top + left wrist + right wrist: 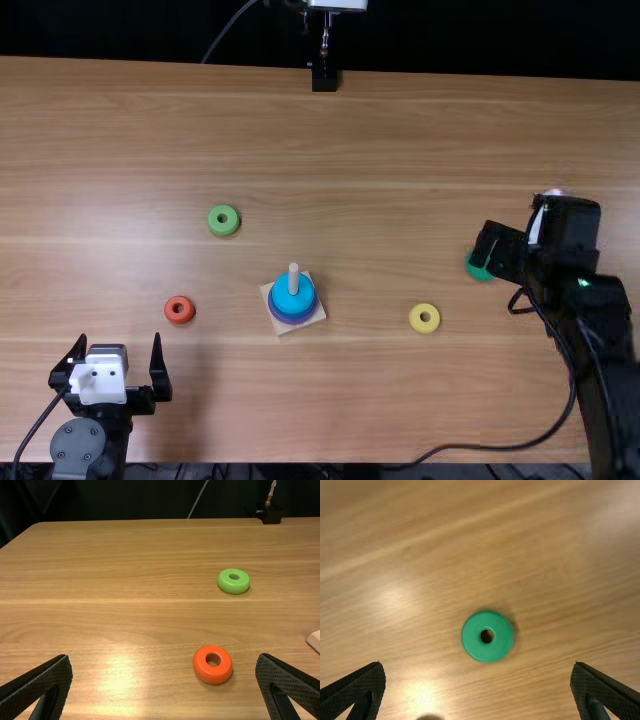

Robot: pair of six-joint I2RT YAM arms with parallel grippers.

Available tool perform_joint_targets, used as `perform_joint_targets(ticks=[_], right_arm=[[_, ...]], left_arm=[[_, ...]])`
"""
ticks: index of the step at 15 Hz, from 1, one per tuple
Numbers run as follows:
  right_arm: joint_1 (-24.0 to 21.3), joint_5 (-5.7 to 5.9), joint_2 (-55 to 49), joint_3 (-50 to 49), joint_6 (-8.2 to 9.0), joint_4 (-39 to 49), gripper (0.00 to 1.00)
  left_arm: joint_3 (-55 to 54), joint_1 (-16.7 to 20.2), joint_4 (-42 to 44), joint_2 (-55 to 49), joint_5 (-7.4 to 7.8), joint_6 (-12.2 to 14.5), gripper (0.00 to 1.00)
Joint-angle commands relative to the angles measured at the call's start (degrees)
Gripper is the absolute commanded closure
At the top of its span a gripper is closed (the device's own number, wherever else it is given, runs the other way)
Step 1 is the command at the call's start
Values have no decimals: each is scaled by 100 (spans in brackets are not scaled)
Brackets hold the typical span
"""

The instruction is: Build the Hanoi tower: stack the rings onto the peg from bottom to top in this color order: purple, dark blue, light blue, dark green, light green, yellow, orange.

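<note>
Off one peg (293, 279), four rings (424, 328)

Light brown wooden desk (400, 130), its grain running side to side in the top view, with bright glare in the left wrist view. At the far edge, a small black block (324, 80); above it, a slim metal rod (325, 38), then something white (340, 4), perhaps a housing, cut off by the border. Nearby, a thin grey cable (228, 28) slanting across a dark backdrop (130, 30).
</note>
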Motion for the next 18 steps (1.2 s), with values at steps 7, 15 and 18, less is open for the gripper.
perform_joint_targets(ticks=[7, 15, 18], right_arm=[[-43, 12, 1395, 339, 271, 77, 0], [-26, 2, 2389, 972, 345, 87, 0], [-26, 12, 2512, 990, 335, 87, 0]], left_arm=[[-593, -27, -446, -69, -29, -29, 0], [-593, -27, -446, -69, -29, -29, 0], [-593, -27, -446, -69, -29, -29, 0]])
